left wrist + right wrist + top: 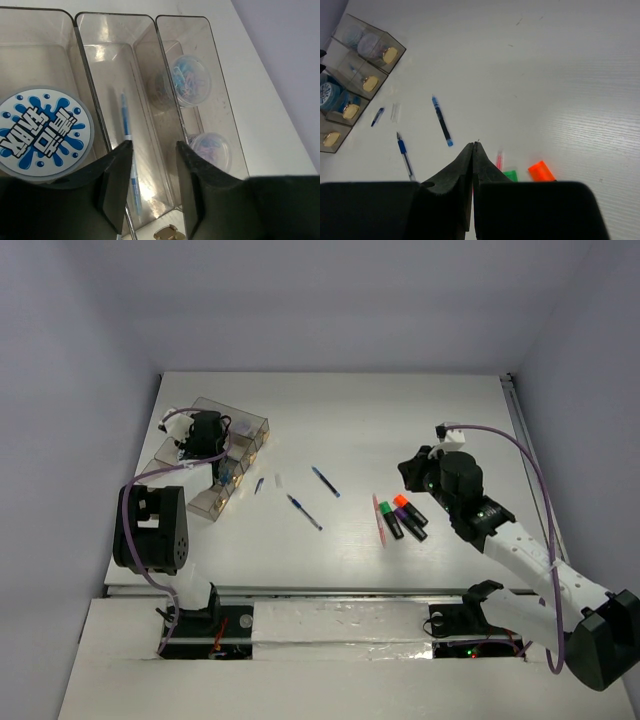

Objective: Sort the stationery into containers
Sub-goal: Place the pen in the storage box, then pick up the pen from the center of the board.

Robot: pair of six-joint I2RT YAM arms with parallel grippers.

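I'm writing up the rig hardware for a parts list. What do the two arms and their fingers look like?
The left arm and right arm both mix bulky black joint housings with white links. A lilac cable runs along each, with a white block at the wrist. The fingers are matte black wedges tapering to narrow tips.

A white table [400, 420] fills the middle, with pale lavender walls [330, 300] rising from nine through twelve to three o'clock and a crinkled whitish strip [340, 625] along its six o'clock edge.
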